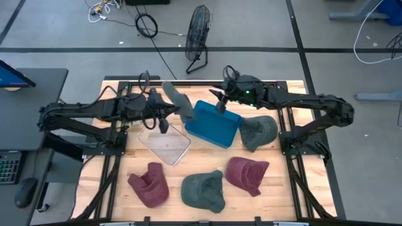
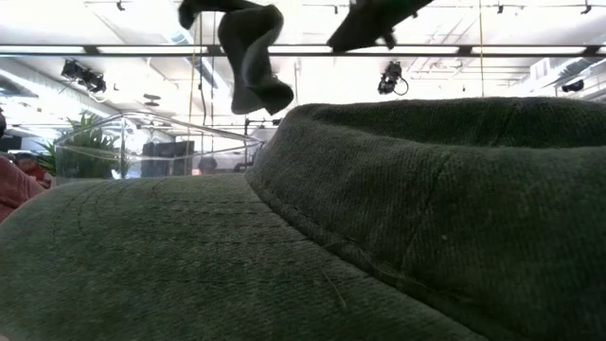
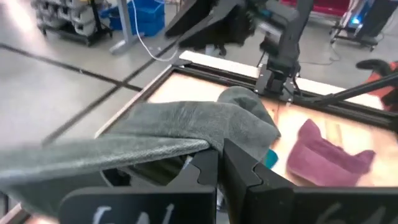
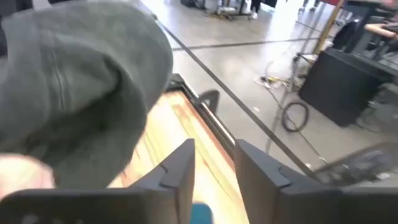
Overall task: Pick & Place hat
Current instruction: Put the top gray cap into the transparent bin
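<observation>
**Operator:** How far along am I?

**Describer:** You are partway through. Your left gripper (image 1: 168, 105) is pinched on a grey hat (image 1: 179, 100) and holds it in the air near the desk's far edge, between the clear bin (image 1: 164, 143) and the blue bin (image 1: 213, 123). The hat droops from the claw, as the low view also shows. It is not yet in either bin, and I judge the set-down is what remains. I cannot tell which bin you intend.

**Operator:** And my other arm?

**Describer:** Your right gripper (image 1: 221, 100) hangs above the far edge of the blue bin, just beside the held hat. Its fingers (image 4: 180, 168) are spread with nothing between them.

**Operator:** What else is around?

**Describer:** Four more hats lie on the desk. A dark green hat (image 1: 257, 132) touches the blue bin toward the right edge. Along the near edge sit a maroon hat (image 1: 149, 184), a green hat (image 1: 204, 191) and a second maroon hat (image 1: 247, 174). Both bins look empty. Your right gripper is close to the hanging hat and could brush it.
</observation>
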